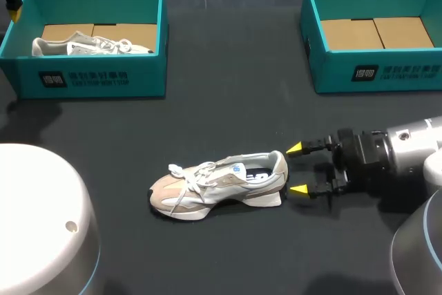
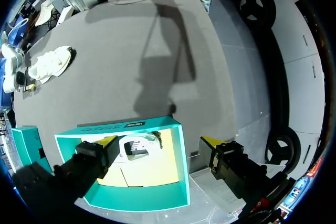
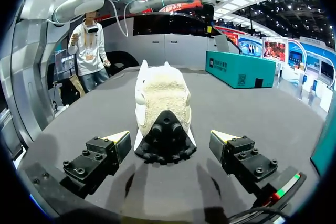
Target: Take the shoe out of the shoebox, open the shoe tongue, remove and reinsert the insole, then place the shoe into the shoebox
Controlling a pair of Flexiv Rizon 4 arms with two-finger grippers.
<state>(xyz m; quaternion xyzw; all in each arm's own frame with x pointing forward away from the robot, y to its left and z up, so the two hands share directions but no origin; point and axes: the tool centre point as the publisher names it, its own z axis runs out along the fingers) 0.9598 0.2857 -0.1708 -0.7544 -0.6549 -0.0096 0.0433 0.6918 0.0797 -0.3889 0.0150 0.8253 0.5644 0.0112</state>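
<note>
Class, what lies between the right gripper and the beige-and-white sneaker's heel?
Only bare dark table separates the open right gripper from the beige-and-white sneaker; the head view shows it.

You see that the shoe (image 1: 219, 186) is pale cloth with suede-like panels, rough and fleecy at the heel, with black rubber under it. The table (image 1: 228, 108) looks matt, like dark felt. The left shoebox (image 1: 103, 79) and the right shoebox (image 1: 376, 74) are smooth teal card with plain brown card inside. The right gripper (image 1: 298, 169) is matt black.
</note>
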